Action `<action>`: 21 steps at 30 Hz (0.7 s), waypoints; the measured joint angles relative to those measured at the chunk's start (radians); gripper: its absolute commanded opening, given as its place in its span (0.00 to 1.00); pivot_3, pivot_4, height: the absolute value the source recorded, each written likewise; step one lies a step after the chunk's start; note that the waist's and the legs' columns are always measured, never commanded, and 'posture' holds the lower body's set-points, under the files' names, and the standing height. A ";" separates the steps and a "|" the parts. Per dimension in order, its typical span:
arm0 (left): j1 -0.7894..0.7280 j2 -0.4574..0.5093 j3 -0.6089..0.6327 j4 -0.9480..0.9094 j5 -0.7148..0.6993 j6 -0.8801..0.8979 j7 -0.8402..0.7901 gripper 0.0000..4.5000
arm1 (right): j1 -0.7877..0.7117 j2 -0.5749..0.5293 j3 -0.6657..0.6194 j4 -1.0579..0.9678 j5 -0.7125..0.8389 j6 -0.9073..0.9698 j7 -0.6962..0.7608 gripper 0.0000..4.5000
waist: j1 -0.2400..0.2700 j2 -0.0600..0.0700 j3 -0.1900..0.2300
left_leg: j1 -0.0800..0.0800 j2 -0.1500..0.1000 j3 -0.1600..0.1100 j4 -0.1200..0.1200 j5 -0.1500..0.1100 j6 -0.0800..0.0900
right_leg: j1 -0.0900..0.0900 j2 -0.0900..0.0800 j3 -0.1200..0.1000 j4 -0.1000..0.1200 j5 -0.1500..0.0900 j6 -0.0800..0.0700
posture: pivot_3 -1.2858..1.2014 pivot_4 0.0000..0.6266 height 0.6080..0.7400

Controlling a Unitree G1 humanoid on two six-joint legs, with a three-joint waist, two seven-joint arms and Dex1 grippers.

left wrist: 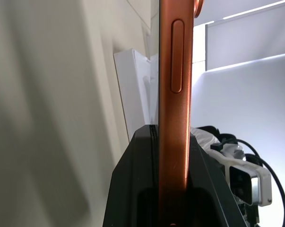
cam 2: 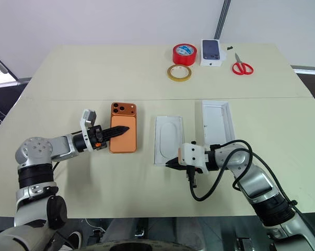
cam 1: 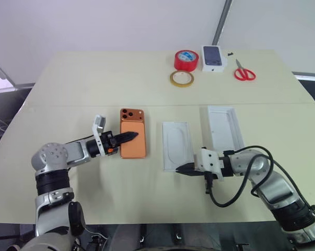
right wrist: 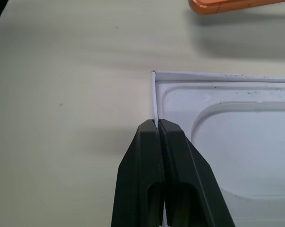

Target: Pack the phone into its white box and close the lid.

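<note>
The cream table (cam 1: 84, 89) carries everything. On it, right of centre, lies a shallow all-white tray, the lid (cam 1: 223, 127); beside it a white tray with an oval recess, the white box (cam 1: 176, 145), its near rim pinched by the closed right gripper (cam 1: 179, 168). Left of that is the phone (cam 1: 132, 133), orange, plain-backed, three dark lenses at its far end, clamped at its edge by the left gripper (cam 1: 130, 136). The left wrist view adds its orange side rail with a long button; the right wrist view shows the thin white wall between the fingertips (right wrist: 151, 130).
</note>
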 measured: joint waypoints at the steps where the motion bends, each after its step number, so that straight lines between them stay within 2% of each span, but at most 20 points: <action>1: 0.000 0.000 0.000 0.000 -0.004 0.001 0.003 0.00 | 0.000 0.000 0.000 -0.002 0.001 0.005 0.002 0.01 | 0.000 0.000 0.000 | 0.000 0.000 0.000 0.000 0.000 0.000 | 0.000 0.000 0.000 0.000 0.000 0.000 | 0.52 0.24 1.00; 12: -0.055 -0.116 0.012 -0.052 -0.085 0.065 0.100 0.00 | 0.022 -0.001 0.040 -0.068 0.006 0.029 0.002 0.01 | 0.002 0.000 0.000 | 0.000 0.000 0.000 0.001 0.000 0.000 | 0.001 0.000 0.000 0.000 0.000 0.000 | 0.52 0.24 1.00; 15: -0.054 -0.145 0.008 -0.065 -0.095 0.073 0.126 0.00 | 0.022 -0.001 0.042 -0.078 0.015 0.057 0.004 0.21 | -0.002 0.000 0.000 | 0.001 0.000 0.000 0.001 0.001 -0.001 | 0.001 0.001 0.000 0.000 0.000 0.000 | 0.52 0.24 1.00; 16: -0.049 -0.158 0.008 -0.074 -0.096 0.074 0.138 0.00 | 0.021 0.002 0.042 -0.082 0.018 0.065 0.001 0.34 | -0.002 0.000 0.000 | 0.001 0.000 0.000 0.001 0.001 -0.001 | 0.001 0.001 0.000 0.001 0.000 0.000 | 0.52 0.24 1.00; 19: -0.037 -0.174 0.008 -0.089 -0.106 0.077 0.157 0.00 | 0.017 0.016 0.037 -0.096 0.035 0.088 -0.013 0.63 | -0.001 0.000 0.000 | 0.001 0.000 0.000 0.001 0.001 -0.001 | 0.001 0.001 0.000 0.001 0.000 0.000 | 0.52 0.24 1.00; 21: -0.025 -0.188 0.008 -0.102 -0.114 0.082 0.170 0.00 | 0.018 0.006 0.026 -0.127 0.063 0.119 -0.012 0.63 | 0.001 0.000 0.000 | 0.001 0.000 0.000 0.001 0.001 -0.001 | 0.001 0.001 0.000 0.000 0.000 0.000 | 0.52 0.24 1.00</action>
